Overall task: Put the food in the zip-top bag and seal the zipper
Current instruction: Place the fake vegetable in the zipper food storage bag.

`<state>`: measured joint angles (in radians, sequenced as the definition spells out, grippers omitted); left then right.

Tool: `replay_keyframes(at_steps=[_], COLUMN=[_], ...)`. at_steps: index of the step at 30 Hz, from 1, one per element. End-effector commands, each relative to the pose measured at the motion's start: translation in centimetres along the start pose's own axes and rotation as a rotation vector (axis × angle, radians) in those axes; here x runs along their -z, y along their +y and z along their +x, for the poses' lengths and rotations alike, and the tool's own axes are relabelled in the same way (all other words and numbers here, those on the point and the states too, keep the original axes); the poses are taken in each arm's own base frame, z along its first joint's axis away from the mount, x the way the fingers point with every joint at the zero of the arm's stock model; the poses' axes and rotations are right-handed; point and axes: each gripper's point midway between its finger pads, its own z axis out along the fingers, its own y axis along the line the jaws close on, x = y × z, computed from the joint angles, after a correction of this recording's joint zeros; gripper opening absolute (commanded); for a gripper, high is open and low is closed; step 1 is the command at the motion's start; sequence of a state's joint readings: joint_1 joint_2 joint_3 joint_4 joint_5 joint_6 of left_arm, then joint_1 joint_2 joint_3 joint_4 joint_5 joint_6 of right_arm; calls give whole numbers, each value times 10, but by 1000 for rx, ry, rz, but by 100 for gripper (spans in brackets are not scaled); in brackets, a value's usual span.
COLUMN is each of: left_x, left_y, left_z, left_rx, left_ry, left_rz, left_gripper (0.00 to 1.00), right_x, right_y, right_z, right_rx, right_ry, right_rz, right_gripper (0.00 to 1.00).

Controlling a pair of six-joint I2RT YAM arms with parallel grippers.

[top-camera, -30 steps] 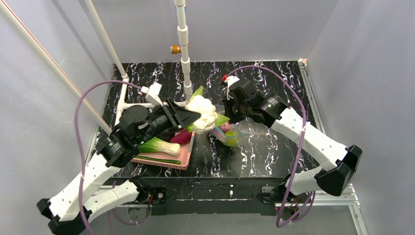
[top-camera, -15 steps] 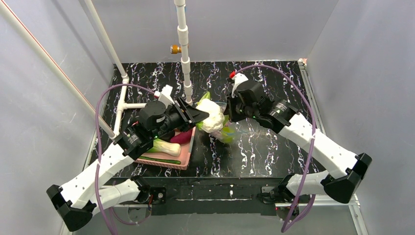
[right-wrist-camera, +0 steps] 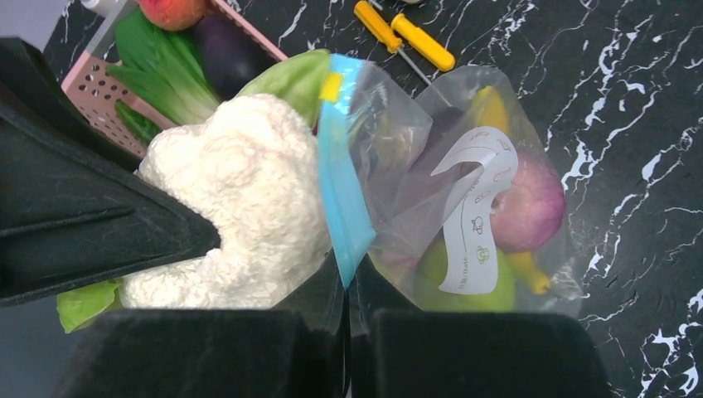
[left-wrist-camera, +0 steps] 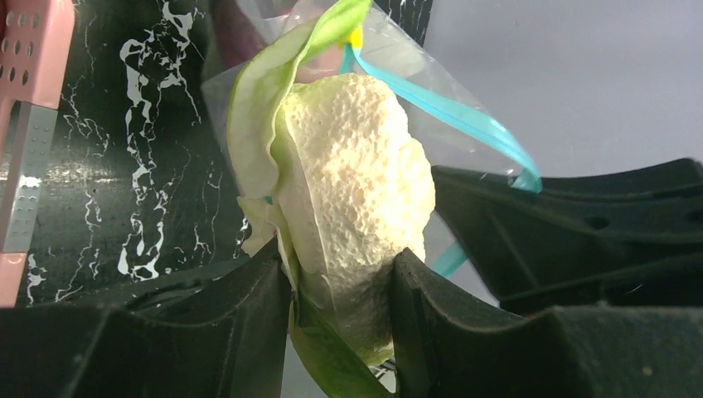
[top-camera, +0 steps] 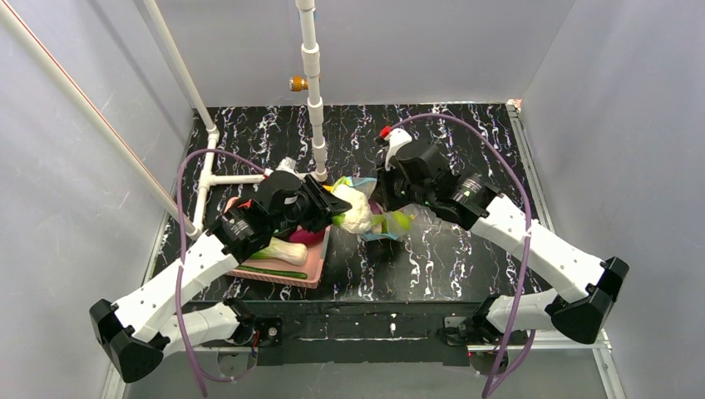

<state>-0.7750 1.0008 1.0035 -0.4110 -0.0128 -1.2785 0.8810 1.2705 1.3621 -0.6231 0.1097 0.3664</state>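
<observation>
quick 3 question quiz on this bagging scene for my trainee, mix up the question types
1. True or false: the left gripper is clamped on the cauliflower.
2. What does the right gripper pinch? A the zipper; B a screwdriver; C the pink basket.
3. Fill in: the green pear lies inside the ____.
Key: 1 true; 2 A; 3 zip-top bag.
</observation>
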Motion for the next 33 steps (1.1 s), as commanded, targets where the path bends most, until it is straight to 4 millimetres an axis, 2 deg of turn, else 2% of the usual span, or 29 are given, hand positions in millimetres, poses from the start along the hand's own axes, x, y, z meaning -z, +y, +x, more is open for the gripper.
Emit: replay_keyframes(at_steps=[1,3,7,13,15,19,21,24,26,28,30,33], left_x=[4,4,5,3,5,-5,-9,-5,2,9,13,9], left_y=[-22,-32,-45,-31,-38,-62,-65,-62,-58,-66,-67,-63], left_z=[-2,0,5,-3,-5,4,7,3,-1,-5,-7,-2], left_rx=[28,-23,-123,-177,-248,-329,-362,-312,-202,-124,-42,56], left_ry=[3,11,13,-112,-179,-175,-175,-208,-247,-276,-278,-245], left_rz=[5,23,64,-34,-72,-40,-24,16,63,159,164,124], left_gripper=[0,0,0,0,0,0,0,0,0,0,0,0], right_x=[-6,-8,-8,-1,-2,2,7,14,13,12,10,8], right_y=[21,27,26,34,40,54,62,68,66,65,62,67], right_z=[-12,-10,-13,-24,-25,-26,-26,-22,-13,-11,-5,0], right_rx=[69,77,55,27,15,-21,-33,-44,-40,-16,2,15], right_ry=[-51,-36,-20,-32,-26,-6,1,13,20,-3,-4,-4], right_rz=[-57,-67,-39,-61,-89,-151,-196,-239,-244,-258,-256,-284], right_gripper=[1,1,1,1,1,1,1,1,1,1,1,1])
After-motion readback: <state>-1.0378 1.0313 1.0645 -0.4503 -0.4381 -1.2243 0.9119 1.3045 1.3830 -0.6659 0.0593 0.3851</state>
